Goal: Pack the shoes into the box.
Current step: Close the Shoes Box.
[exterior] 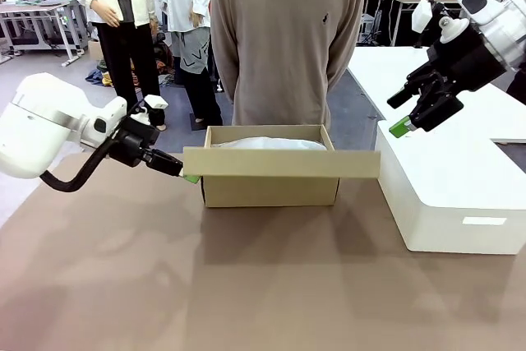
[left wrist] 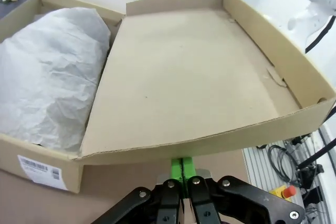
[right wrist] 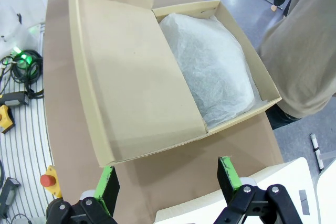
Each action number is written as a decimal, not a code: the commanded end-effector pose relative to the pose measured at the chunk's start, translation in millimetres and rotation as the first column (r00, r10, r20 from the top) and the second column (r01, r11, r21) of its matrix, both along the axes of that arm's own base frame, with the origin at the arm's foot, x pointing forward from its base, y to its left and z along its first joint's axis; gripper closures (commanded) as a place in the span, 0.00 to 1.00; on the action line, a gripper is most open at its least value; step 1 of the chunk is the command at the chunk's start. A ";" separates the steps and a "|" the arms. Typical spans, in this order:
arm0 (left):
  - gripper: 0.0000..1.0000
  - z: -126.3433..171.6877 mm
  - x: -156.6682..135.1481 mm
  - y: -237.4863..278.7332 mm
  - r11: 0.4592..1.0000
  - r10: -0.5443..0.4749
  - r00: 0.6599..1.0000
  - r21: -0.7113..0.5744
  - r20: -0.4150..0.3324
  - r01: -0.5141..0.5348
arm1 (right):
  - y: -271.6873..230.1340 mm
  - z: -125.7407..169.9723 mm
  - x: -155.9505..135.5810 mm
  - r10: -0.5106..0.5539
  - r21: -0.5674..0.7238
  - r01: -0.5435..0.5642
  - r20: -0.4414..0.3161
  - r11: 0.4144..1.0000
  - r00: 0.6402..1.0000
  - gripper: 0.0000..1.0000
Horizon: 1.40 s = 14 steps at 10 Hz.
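The tan cardboard box (exterior: 271,191) stands at the table's middle, its inside covered by crumpled white tissue paper (left wrist: 50,72). The shoes are hidden. Its flap lid (exterior: 279,162) is held about level, sticking out toward me. My left gripper (exterior: 189,177) is shut, and its green tips (left wrist: 182,167) press together just under the lid's front lip (left wrist: 210,142) at the left end. My right gripper (exterior: 411,117) hangs open, high at the right above the white box, and looks down on the box (right wrist: 239,72) and the lid (right wrist: 131,77) with nothing between its fingers (right wrist: 107,182).
A large smooth white box (exterior: 460,187) sits on the table at the right, close to the cardboard box. A person in a beige sweater (exterior: 283,39) stands right behind the box at the far edge. The brown tabletop (exterior: 246,285) stretches toward me.
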State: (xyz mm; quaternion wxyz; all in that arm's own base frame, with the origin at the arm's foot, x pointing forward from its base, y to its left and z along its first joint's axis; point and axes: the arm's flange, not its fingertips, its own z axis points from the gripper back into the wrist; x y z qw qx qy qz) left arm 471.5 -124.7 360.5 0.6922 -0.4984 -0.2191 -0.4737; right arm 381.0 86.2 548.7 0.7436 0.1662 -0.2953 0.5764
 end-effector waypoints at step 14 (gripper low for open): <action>1.00 80.6 24.9 -25.1 0.941 0.234 0.916 0.160 0.325 -0.297 | -0.7 0.5 2.2 0.027 0.026 -0.027 0.013 0.999 1.000 0.00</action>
